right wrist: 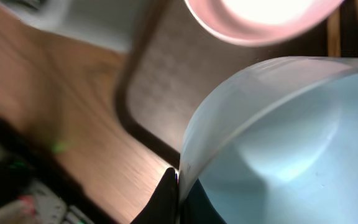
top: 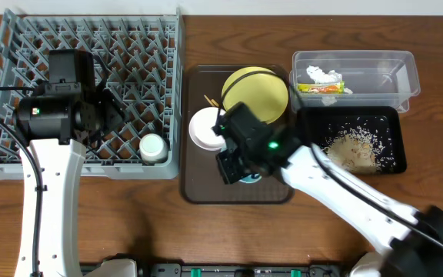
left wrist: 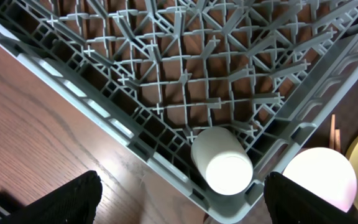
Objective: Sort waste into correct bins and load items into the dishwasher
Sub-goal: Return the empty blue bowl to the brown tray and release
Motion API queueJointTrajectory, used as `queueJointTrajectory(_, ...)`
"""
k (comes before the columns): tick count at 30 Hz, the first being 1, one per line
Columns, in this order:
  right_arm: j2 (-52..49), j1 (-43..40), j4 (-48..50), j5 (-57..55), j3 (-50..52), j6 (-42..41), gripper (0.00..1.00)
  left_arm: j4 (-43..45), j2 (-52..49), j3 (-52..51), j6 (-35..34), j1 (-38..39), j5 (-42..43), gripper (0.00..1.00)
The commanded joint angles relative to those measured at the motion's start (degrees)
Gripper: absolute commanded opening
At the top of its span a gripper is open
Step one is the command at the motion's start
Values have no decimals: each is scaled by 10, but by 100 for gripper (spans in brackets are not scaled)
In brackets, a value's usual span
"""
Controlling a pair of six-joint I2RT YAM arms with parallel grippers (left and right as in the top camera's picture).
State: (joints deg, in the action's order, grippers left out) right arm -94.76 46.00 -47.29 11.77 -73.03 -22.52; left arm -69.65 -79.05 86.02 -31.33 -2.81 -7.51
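Note:
My right gripper (right wrist: 178, 196) is shut on the rim of the light-blue bowl (right wrist: 278, 137), over the front of the brown serving tray (top: 198, 185). On that tray are the white bowl (top: 204, 127), the yellow plate (top: 256, 94) and the chopsticks (top: 211, 101). The small white cup (left wrist: 221, 162) lies in the near right corner of the grey dish rack (left wrist: 197, 74). My left gripper (left wrist: 182, 202) hangs open over that corner, with nothing between its fingers.
At the back right, the clear tub (top: 356, 77) holds the snack wrapper (top: 321, 88) and the tissue (top: 323, 75). In front of it, the black tray (top: 387, 158) carries the rice scraps (top: 352, 146). Bare wooden table runs along the front.

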Motion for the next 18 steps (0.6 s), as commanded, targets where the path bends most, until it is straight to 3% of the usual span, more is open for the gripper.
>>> queueJointTrajectory(1,-35,6,-13,-38,-8,4,1,-2,-4,-4,-3,-2,-7,85)
queueJointTrajectory(11,-54,6,-19,-37,-8,3,5,-1,-4,-9,-3,-2,-7,85)
queueJointTrajectory(15,-55,6,-18,-17,-8,3,27,-1,-4,-9,-3,-2,-7,85)
queueJointTrajectory(18,-54,6,-18,1,-8,3,35,-1,-4,-9,-3,-2,-5,85)
